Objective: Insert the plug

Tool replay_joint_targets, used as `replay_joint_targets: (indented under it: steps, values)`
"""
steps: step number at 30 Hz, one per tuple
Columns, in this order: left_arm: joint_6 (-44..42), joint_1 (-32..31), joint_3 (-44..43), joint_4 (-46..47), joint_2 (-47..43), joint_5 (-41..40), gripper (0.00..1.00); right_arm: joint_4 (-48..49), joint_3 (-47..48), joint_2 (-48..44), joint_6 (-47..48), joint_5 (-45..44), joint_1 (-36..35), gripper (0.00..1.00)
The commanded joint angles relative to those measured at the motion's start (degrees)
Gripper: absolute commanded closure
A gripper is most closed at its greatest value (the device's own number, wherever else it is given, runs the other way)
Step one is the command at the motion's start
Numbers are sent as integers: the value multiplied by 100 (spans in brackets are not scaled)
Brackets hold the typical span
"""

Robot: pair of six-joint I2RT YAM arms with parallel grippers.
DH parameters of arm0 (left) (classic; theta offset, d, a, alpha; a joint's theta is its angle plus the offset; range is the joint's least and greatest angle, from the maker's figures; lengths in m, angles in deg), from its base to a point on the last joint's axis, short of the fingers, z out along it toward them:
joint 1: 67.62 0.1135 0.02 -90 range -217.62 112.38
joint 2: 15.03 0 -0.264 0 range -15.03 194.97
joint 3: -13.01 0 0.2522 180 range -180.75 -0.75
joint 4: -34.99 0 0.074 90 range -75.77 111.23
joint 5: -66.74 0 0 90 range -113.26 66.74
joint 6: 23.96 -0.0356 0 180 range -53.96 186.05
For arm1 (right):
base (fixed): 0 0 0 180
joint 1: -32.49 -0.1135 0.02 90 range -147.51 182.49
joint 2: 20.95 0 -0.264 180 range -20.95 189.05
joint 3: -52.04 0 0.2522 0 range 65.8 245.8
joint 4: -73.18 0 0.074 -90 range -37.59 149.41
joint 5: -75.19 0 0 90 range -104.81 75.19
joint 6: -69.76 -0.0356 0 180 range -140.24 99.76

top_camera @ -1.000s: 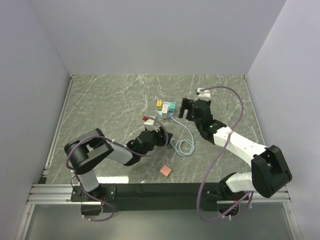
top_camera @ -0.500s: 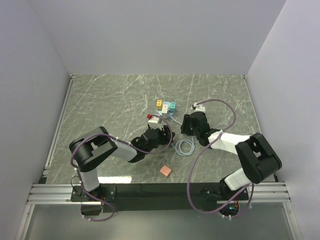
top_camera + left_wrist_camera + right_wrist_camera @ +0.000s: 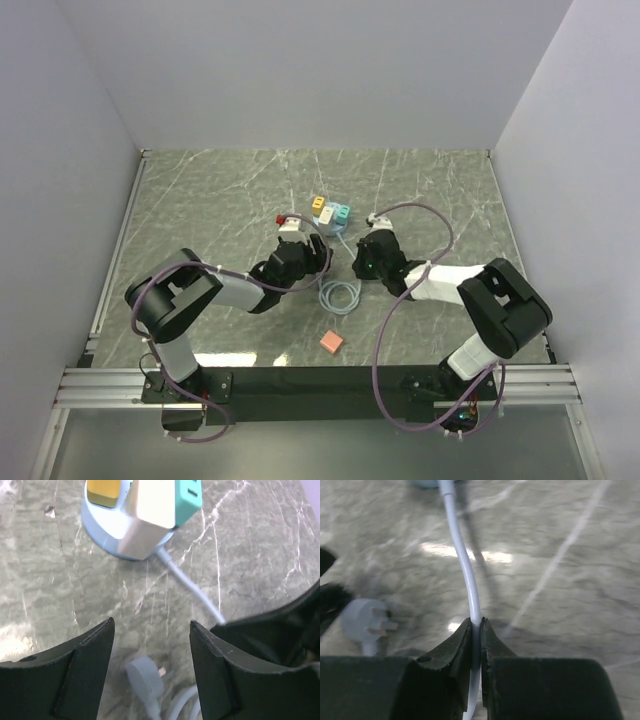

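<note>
Cable [image 3: 468, 575] pinched in right tool [image 3: 476, 624], plug [image 3: 145, 676] under left tool [image 3: 151, 626]

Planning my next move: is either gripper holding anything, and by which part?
The right gripper is shut on the cable, partway along its run, not at the plug, which lies free. The left gripper is open and empty.

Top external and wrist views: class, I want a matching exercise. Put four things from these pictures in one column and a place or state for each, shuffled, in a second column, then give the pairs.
Things
1. cable
2. plug
3. pink block
4. left arm's jaws

States
A. spread open, holding nothing
B. pinched in the right arm's jaws
C. alone near the front edge of the table
D. lying unheld, pins bare

Pairs: 1-B, 2-D, 3-C, 4-A
</note>
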Motion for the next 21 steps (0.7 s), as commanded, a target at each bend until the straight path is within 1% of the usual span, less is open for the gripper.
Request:
replay_joint_targets:
  steps: [1,7,10,14,17,21]
  values:
    - [-80,37,-393,-74,73,233,32,-21,497,107,-48,43,-323,96]
    - [-195,90,-578,-372,74,251,32,-4,1051,494,-153,95,-1070,97]
    - [-160,90,-570,-671,65,76,32,154,1210,705,-276,244,-1351,98]
    - [-116,90,-359,-1023,-146,-451,32,154,1473,1030,-312,262,-1589,98]
    - [-151,90,-201,-1094,-199,-697,32,321,1509,1004,-355,236,-1686,98]
    - [-116,99,-209,-883,-6,-602,33,541,1334,767,-408,289,-1756,96]
